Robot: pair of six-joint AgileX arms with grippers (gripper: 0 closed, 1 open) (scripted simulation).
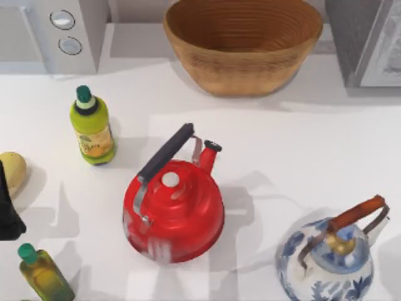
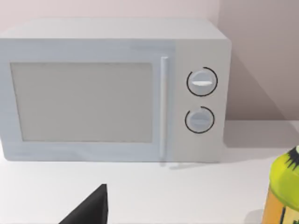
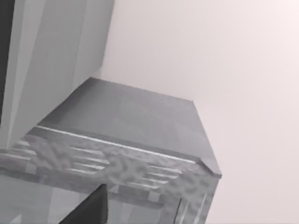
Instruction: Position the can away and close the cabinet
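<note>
Kitchen counter, rendered simulation. White worktop [image 1: 301,144] set against a pale wall. Evidence of kitchen use: white microwave [image 2: 112,88] with two round dials at the back left; large woven basket [image 1: 243,44] at the back centre; grey cabinet [image 1: 366,41] at the back right; red kettle [image 1: 174,210] with dark handle at centre; blue-and-white patterned kettle [image 1: 326,266] at front right; two green-capped bottles [image 1: 93,128] on the left side.
</note>
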